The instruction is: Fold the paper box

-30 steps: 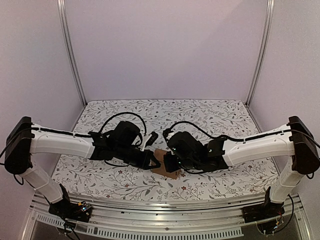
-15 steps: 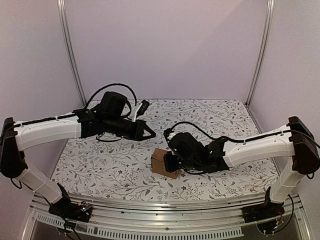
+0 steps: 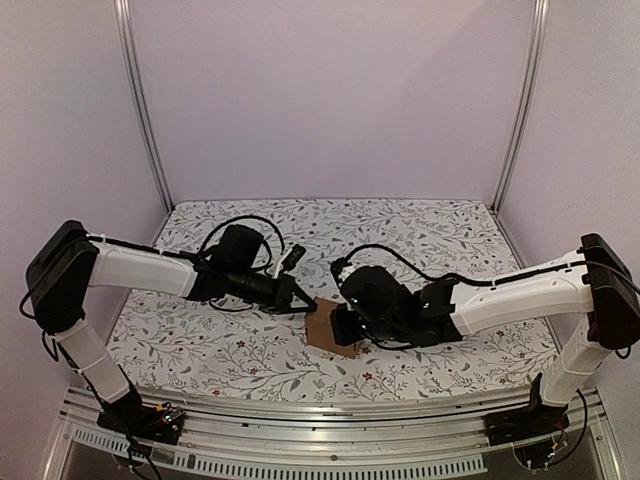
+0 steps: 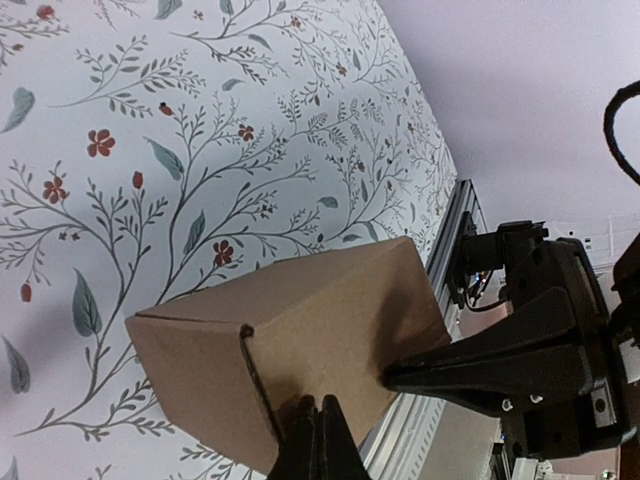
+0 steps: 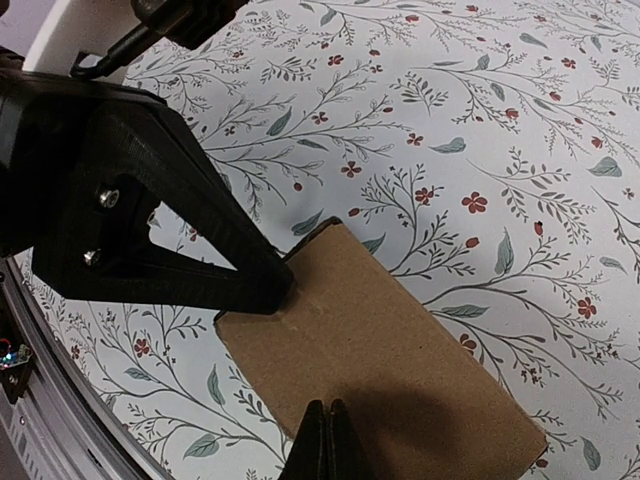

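Paper box (image 3: pixel 328 337), a plain brown cardboard cube with matte faces and crisp creased edges, sat between two closed finger pairs. The left gripper (image 3: pixel 306 307), black and wedge-shaped, had its fingers pinched fully together on nothing, tips pressed at the box's 10 o'clock corner. The right gripper (image 3: pixel 343 325), likewise clamped and empty, touched the 3 o'clock side. The box rested on a white tablecloth printed with leafy vines and red flowers (image 3: pixel 420 232), slightly toward 6 o'clock of its middle. Broad free cloth lay toward 12 o'clock, and a ribbed aluminium rail (image 3: pixel 330 405) bordered the cloth at 6 o'clock.
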